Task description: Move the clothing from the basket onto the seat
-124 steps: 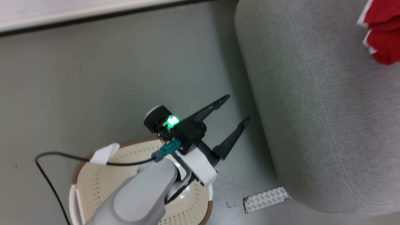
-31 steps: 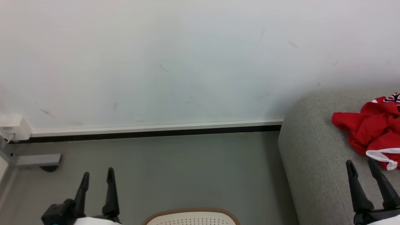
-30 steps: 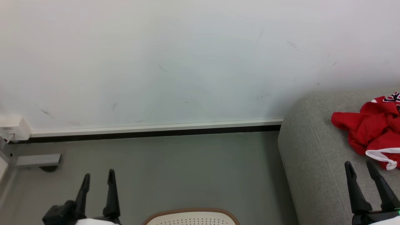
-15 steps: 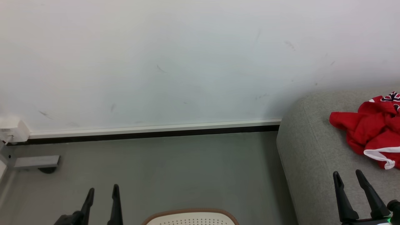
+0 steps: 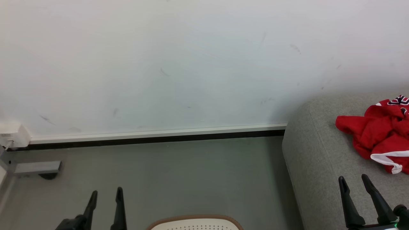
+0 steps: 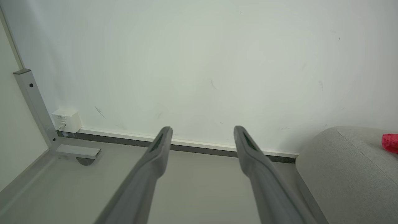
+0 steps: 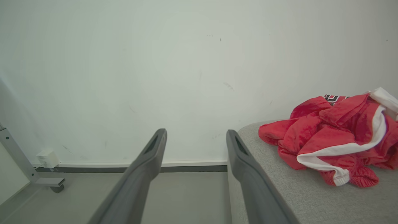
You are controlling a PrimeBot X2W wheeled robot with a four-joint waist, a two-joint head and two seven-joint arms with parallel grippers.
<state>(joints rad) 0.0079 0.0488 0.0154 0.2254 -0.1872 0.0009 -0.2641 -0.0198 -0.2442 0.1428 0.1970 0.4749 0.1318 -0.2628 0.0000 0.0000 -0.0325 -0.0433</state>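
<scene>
The right tool (image 5: 352, 178) hangs wide and empty by the edge of the grey seat (image 5: 316, 153), near the red clothing (image 5: 377, 137) that lies crumpled in a heap on the cushion. The left tool (image 5: 106, 191), equally spread and empty, hovers above the floor (image 5: 191, 166) beside the basket (image 5: 195, 219), whose brown rim peeks in at the bottom edge.

Slim, tapered dark pincer fingers (image 5: 119, 207)

Head and both wrist views all face the wall (image 5: 191, 64), sharing the seat (image 5: 316, 153) at right.
</scene>
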